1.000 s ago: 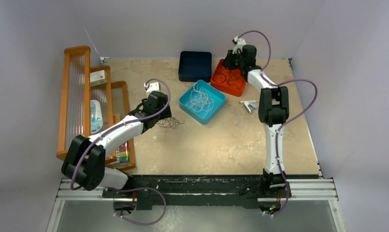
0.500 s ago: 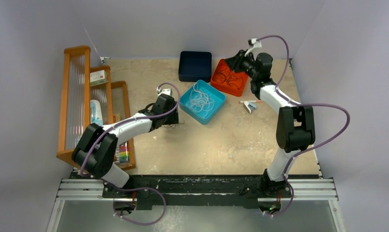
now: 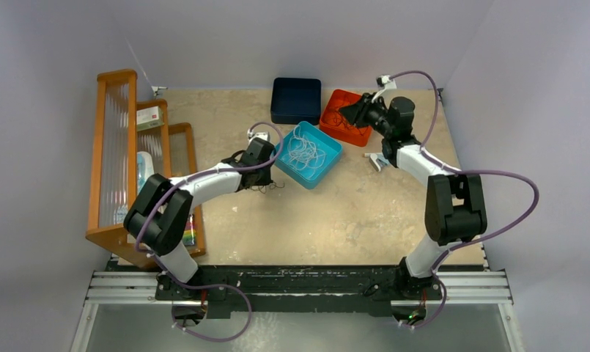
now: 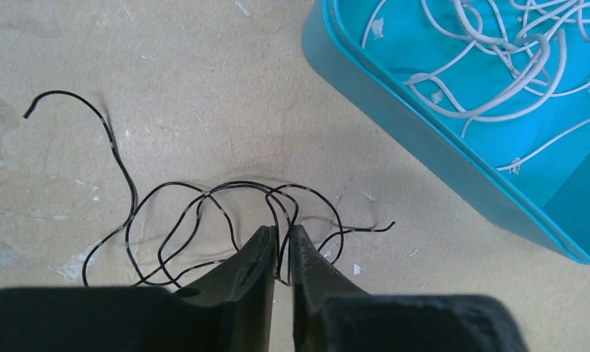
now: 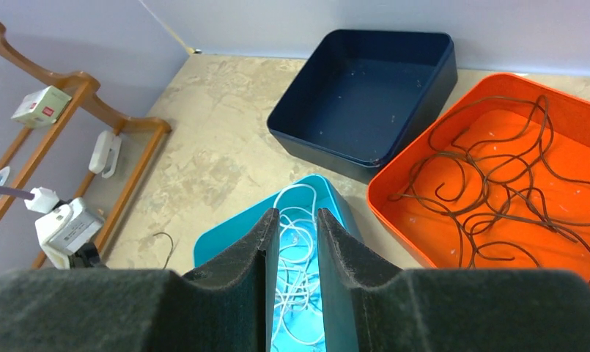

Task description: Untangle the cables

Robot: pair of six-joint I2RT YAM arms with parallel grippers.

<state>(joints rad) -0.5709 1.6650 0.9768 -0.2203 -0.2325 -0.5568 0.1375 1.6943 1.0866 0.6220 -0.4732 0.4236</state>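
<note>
pale walls (image 3: 306, 37), beige table (image 3: 336, 213), wooden rack (image 3: 116, 110)

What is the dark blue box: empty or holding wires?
Empty: in the right wrist view the dark blue box has a bare floor, only specks; brown wires lie in the orange tray beside it.

Navy box (image 3: 295, 100) beside orange tray (image 3: 354, 133) — teal tray (image 4: 394, 121) just nearer, wooden rack (image 3: 117, 75) at left

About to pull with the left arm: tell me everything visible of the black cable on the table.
The black cable is a thin, glossy wire lying on the beige table in several loose overlapping loops. One free end curls away from the teal tray; another short end points toward it without touching. The left end effector, nearly closed, pinches a strand at the loops' near edge.
</note>
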